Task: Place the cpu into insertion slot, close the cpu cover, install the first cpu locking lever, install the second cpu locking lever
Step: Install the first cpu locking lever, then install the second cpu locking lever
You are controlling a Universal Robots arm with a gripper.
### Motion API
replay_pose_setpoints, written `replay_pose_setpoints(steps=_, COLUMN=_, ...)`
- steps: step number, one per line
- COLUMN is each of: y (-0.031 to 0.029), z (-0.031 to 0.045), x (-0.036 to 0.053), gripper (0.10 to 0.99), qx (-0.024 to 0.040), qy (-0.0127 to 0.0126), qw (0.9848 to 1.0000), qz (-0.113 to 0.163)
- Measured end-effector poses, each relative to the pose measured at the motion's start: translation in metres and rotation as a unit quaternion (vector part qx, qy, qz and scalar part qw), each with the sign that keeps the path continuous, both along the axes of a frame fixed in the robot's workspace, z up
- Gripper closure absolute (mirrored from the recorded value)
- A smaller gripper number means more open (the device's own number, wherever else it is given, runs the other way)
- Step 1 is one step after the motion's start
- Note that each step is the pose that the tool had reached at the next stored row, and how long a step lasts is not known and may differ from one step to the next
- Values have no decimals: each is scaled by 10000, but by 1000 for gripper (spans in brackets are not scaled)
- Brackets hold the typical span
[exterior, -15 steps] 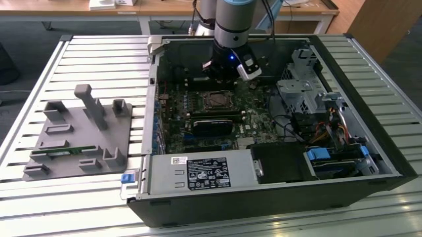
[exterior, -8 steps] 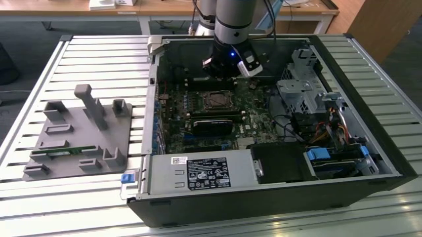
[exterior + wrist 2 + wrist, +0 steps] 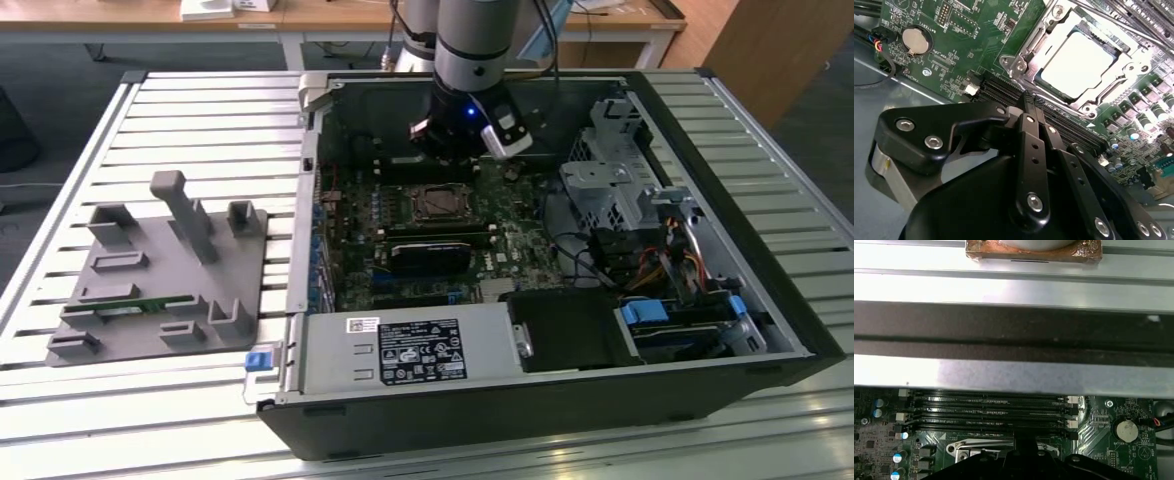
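Observation:
The cpu (image 3: pixel 1079 60) lies flat in the insertion slot (image 3: pixel 438 203), its silvery top showing through the window of the cpu cover (image 3: pixel 1126 64). The silver cover frame lies down around the chip. I cannot make out how the locking levers stand. My gripper (image 3: pixel 1028 101) hangs just beside the socket, over the long black memory slots (image 3: pixel 989 410), with its black fingers (image 3: pixel 1030 150) pressed together and nothing between them. In the exterior view the gripper (image 3: pixel 461 162) sits inside the open computer case, just behind the socket. The first wrist view has the gripper (image 3: pixel 1024 441) at the edge of the socket frame.
A coin battery (image 3: pixel 916 40) sits on the green board near the memory slots. A black graphics card (image 3: pixel 427 255) lies in front of the socket. The drive cage (image 3: pixel 614 190) and cables fill the case on the exterior view's right. A grey fixture tray (image 3: pixel 160 270) stands outside on the left.

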State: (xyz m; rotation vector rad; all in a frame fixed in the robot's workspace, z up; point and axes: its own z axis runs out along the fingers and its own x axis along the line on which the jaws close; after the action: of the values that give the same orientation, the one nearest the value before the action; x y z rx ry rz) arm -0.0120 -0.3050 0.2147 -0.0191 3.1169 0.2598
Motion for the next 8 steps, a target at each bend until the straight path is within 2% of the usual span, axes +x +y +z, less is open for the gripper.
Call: replay_pose_setpoints(steps=8, y=-11, z=-1, x=0, gripper=980, qx=-2, qy=1, qw=10000, qz=0)
